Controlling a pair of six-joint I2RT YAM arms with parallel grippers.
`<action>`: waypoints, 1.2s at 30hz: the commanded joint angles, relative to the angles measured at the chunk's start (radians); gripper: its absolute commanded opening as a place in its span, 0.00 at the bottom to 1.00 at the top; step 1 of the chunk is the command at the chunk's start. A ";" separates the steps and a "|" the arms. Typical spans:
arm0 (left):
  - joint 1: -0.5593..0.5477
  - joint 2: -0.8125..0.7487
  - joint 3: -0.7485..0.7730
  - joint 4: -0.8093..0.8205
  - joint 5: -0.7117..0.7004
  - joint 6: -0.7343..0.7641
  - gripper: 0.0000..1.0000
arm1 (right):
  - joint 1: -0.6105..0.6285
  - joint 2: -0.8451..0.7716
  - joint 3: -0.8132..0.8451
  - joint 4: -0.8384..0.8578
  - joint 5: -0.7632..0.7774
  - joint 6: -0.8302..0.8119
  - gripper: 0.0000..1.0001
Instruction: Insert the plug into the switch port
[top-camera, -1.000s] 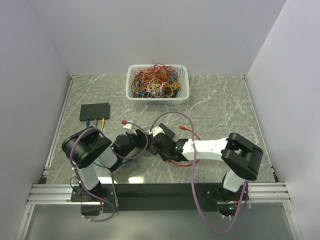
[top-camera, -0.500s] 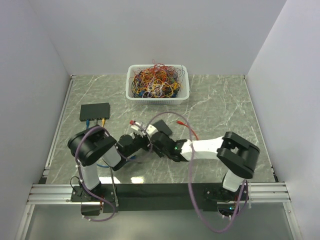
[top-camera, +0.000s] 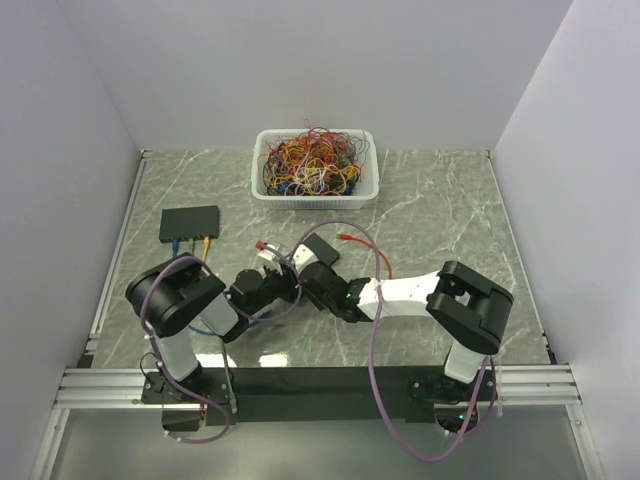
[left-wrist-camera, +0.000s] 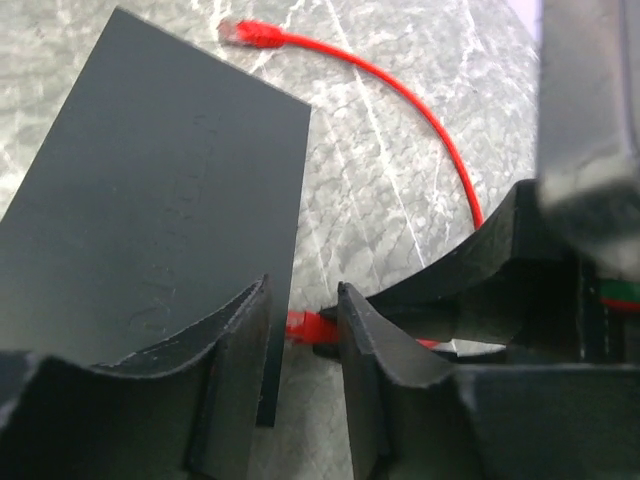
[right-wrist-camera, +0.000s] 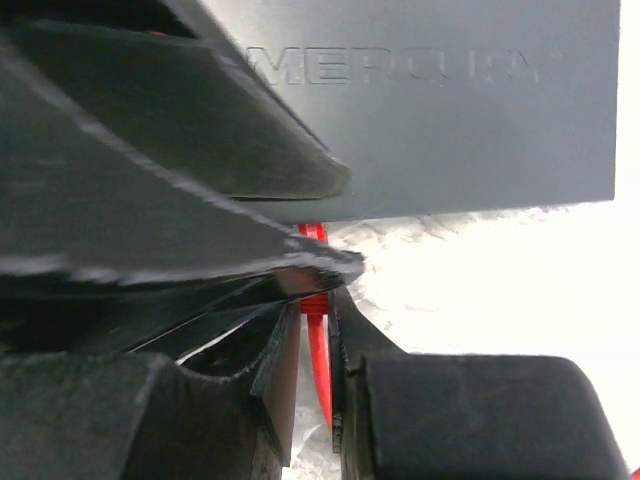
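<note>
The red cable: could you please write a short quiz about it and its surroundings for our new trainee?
1. True or false: the white basket of coloured wires stands at the table's far side.
2. What colour is the cable between the right tool's fingers? A) blue B) red C) yellow
3. Fill in: in the left wrist view, the far plug lies on the ____.
Key: 1 true; 2 B; 3 table.

Embossed "MERCUS…" on the dark switch (right-wrist-camera: 430, 110), remaining letters unclear.
</note>
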 joint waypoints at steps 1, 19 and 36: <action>-0.114 -0.050 0.017 -0.243 0.225 -0.101 0.44 | -0.003 -0.035 0.031 0.420 0.046 0.080 0.17; -0.110 -0.247 0.344 -0.942 -0.323 -0.158 0.54 | 0.033 -0.328 -0.173 0.296 0.100 0.191 0.62; -0.022 -0.497 0.488 -1.236 -0.452 -0.096 0.54 | 0.133 -0.751 -0.276 0.002 0.126 0.283 0.62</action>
